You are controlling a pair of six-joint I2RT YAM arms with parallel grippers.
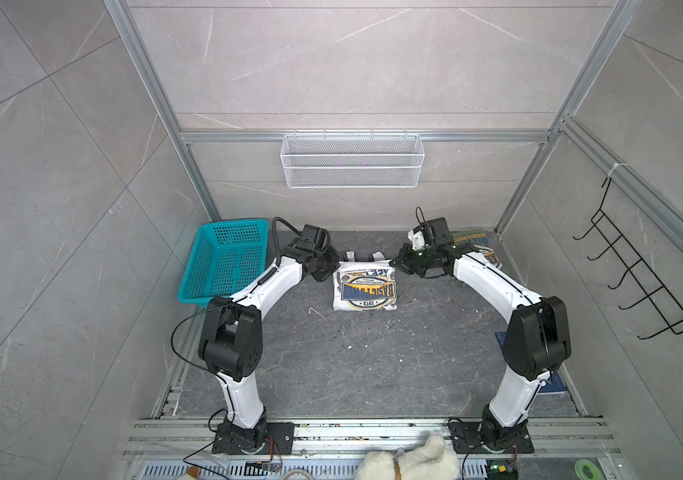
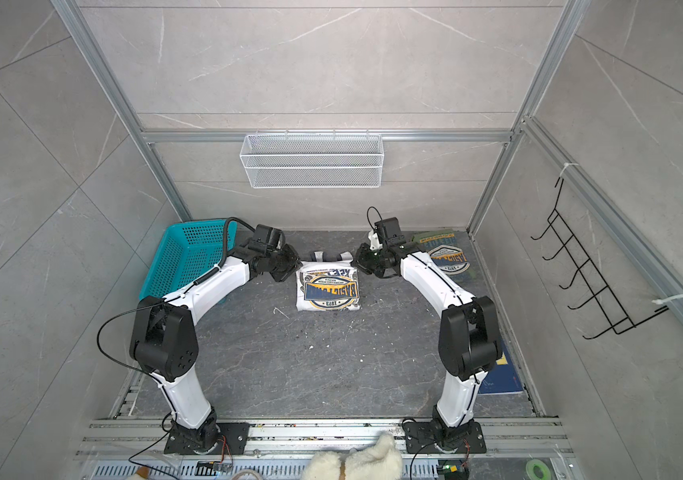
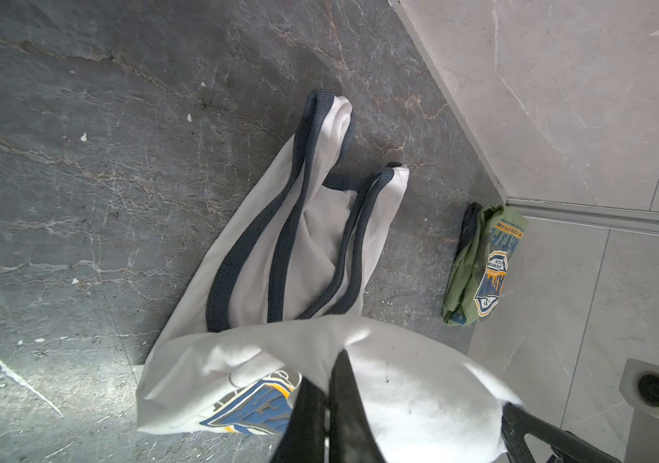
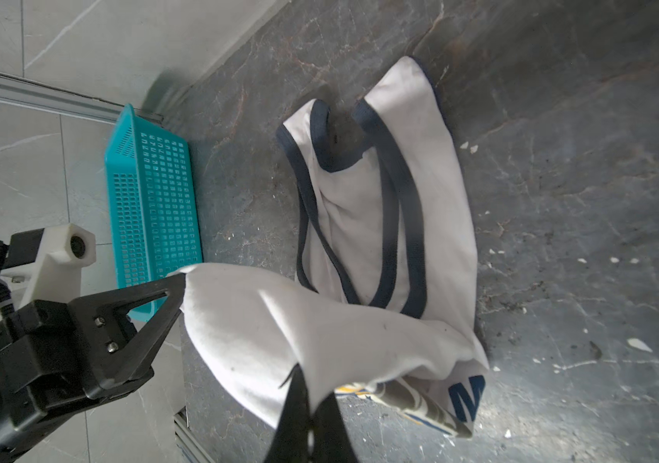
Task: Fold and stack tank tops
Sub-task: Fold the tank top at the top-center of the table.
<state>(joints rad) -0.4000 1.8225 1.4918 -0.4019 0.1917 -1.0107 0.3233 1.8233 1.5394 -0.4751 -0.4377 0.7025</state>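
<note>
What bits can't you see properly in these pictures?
- Green top: partly behind the right arm in both top views.
- Blue board: partly behind the right arm, top views.
- Plush toy: cut off by the bottom edge, top views.
- White top: badge mostly covered by its own held-up cloth, wrist views.

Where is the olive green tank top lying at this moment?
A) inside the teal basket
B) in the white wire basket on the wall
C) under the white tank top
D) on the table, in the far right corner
D: the olive green tank top lies folded on the table by the far right corner, apart from the white tank top in the middle.
</note>
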